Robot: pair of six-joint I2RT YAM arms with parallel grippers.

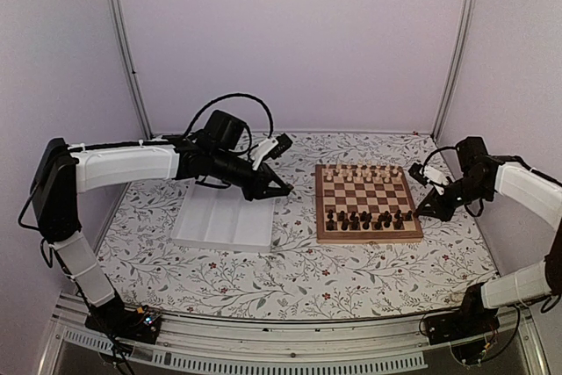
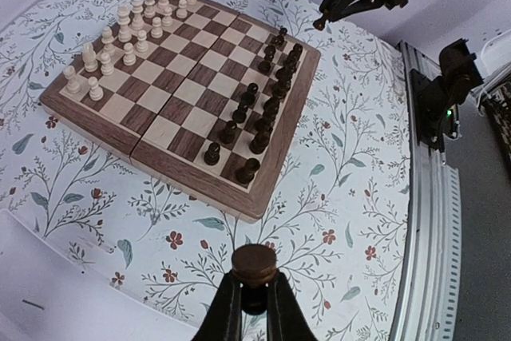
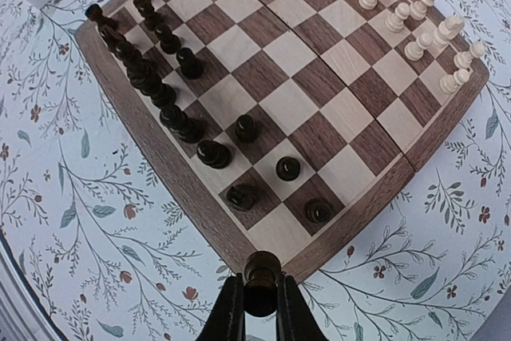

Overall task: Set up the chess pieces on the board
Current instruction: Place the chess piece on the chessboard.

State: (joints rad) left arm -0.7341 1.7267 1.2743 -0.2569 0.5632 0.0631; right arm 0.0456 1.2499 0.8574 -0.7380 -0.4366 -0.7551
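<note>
The wooden board [image 1: 321,236] lies right of centre. Several dark chess pieces [image 1: 369,217] stand in its two near rows, and they also show in the left wrist view [image 2: 263,117] and the right wrist view [image 3: 152,69]. My left gripper [image 1: 272,183] hovers between the tray and the board. It is shut on a dark piece [image 2: 254,265] above the floral cloth, short of the board's corner. My right gripper [image 1: 430,208] is at the board's right edge. It is shut on a dark piece [image 3: 262,267] just off the near right corner square, which is bare.
Pale wooden pieces [image 1: 360,173] fill the board's far rows. A white plastic tray [image 1: 224,221] lies left of the board under my left arm. The metal frame rail [image 2: 423,221] runs along the table's near edge.
</note>
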